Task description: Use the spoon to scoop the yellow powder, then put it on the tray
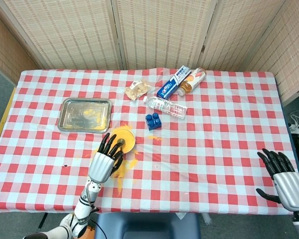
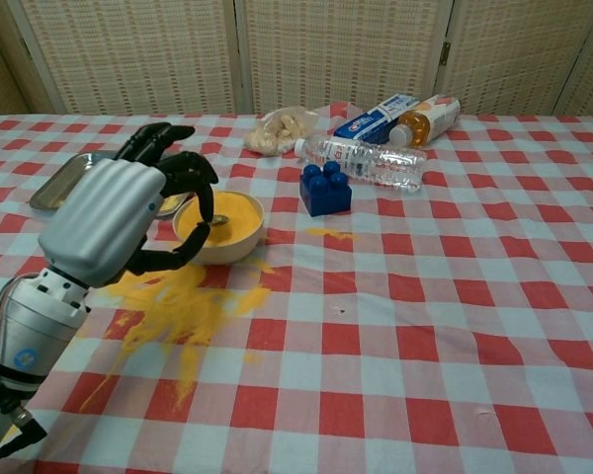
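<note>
A small bowl (image 1: 125, 137) (image 2: 239, 242) of yellow powder stands near the table's front left, with a spoon (image 2: 218, 220) dipping into it. My left hand (image 1: 104, 158) (image 2: 109, 219) hovers just left of the bowl, fingers nearly closed and holding the spoon's handle, the thumb close to the bowl's front wall. The metal tray (image 1: 84, 115) (image 2: 55, 190), dusted with a little yellow, lies behind the hand, partly hidden in the chest view. My right hand (image 1: 285, 178) is open at the front right table edge, seen only in the head view.
Spilled yellow powder (image 2: 183, 306) (image 1: 123, 165) covers the cloth in front of the bowl. Behind the bowl are a blue block (image 2: 325, 188), a lying water bottle (image 2: 361, 161), a toothpaste box (image 1: 173, 82), an orange bottle (image 1: 192, 79) and a snack bag (image 1: 137, 89).
</note>
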